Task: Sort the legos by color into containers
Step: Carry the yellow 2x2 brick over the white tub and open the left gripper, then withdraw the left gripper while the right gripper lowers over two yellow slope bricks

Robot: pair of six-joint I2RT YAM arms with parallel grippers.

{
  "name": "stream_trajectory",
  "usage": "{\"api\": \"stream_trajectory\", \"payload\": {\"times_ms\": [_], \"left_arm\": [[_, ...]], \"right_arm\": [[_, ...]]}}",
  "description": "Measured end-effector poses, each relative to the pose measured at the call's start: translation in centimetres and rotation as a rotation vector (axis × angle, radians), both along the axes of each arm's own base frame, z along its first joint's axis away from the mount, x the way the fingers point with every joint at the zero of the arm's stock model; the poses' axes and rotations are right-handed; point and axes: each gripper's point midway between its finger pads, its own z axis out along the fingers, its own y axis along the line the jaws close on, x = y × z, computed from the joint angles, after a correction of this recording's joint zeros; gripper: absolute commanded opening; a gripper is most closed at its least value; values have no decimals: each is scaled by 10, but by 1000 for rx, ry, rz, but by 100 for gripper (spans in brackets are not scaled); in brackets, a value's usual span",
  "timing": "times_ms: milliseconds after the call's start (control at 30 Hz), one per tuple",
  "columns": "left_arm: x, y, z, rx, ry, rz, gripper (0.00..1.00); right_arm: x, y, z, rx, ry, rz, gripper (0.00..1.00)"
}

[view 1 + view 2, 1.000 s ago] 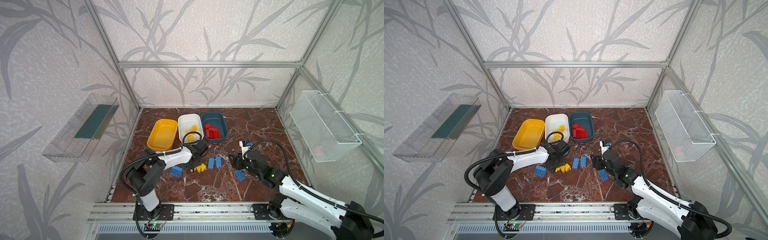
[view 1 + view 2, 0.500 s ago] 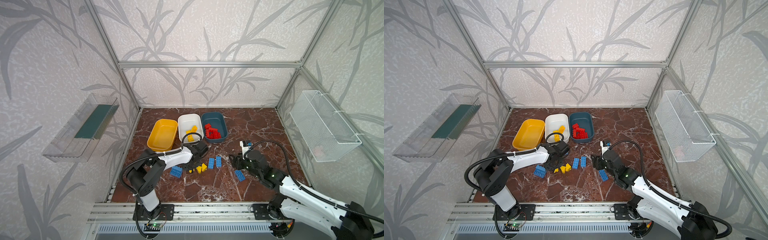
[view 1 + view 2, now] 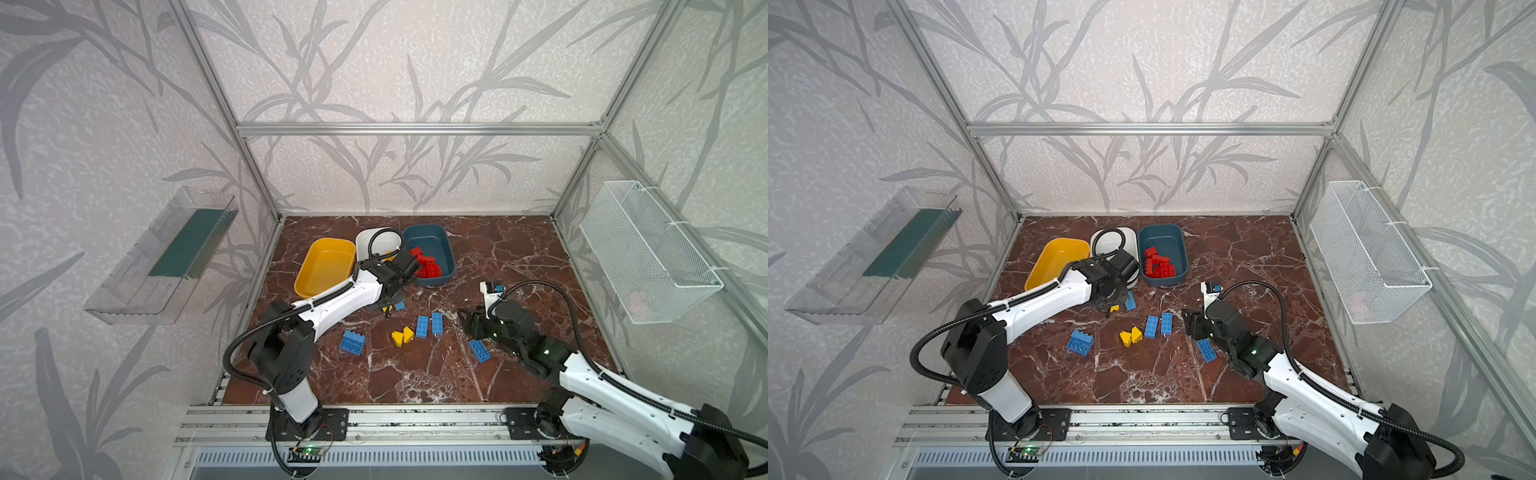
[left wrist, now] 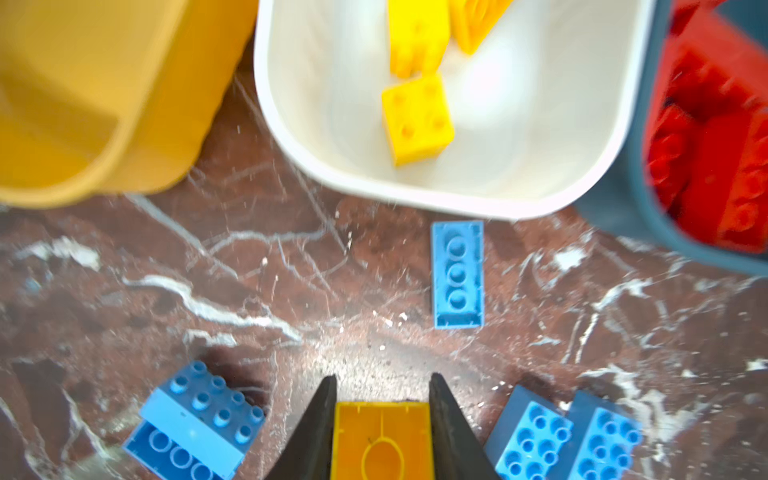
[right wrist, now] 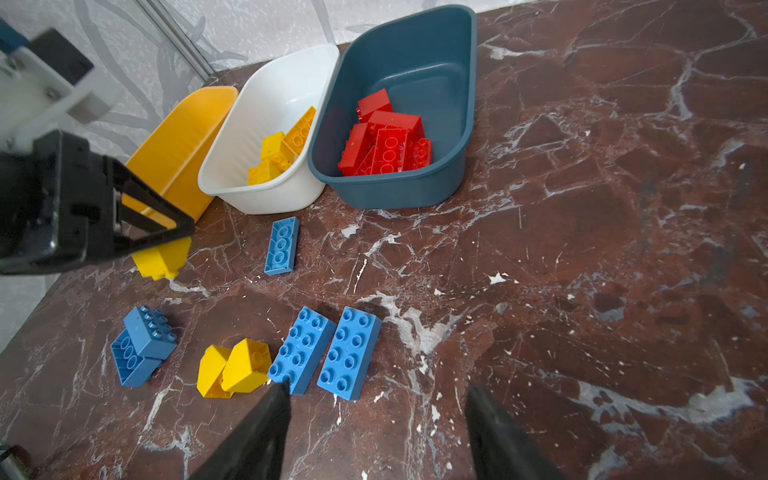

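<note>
You had the left gripper (image 4: 382, 376) pinched on a yellow lego (image 4: 382, 440), left of centre in both top views, just below the white container (image 3: 362, 237) holding other yellows. The next move likely called for lifting it over that rim and releasing. A second earlier those jaws stood apart. Your right gripper (image 5: 378, 388) hung spread, empty.

The left arm (image 3: 340, 301) is extended forward from its base with the wrist turned downward, and the left gripper (image 4: 382, 388) is clamped on a yellow brick (image 4: 382, 440) pinched between both fingers. The right arm (image 3: 602, 390) is stretched low toward the middle, and the right gripper (image 5: 378, 388) is held with jaws parted and empty.
</note>
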Motion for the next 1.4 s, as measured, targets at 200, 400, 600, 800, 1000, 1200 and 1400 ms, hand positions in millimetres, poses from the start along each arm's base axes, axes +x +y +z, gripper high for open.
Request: {"api": "stream_trajectory", "payload": {"times_ms": [200, 400, 600, 800, 1000, 1200, 1400], "left_arm": [[44, 13, 9, -20, 2, -9, 28], [80, 25, -7, -7, 39, -18, 30], [100, 25, -8, -11, 38, -42, 42], [108, 25, 0, -11, 23, -66, 66], [107, 26, 13, -11, 5, -83, 77], [90, 32, 77, -62, -119, -102, 81], [49, 48, 147, -133, -288, -116, 82]], "right_arm": [[-1, -1, 0, 3, -3, 0, 68], [-2, -2, 1, 12, -12, -1, 68], [-2, -2, 2, 13, -13, 0, 69], [-4, 2, 1, 15, -9, 27, 73], [-8, 16, -6, -6, 34, 106, 73], [-9, 48, 5, -54, 71, 211, 73], [-24, 97, 3, -138, 123, 351, 69]]}}
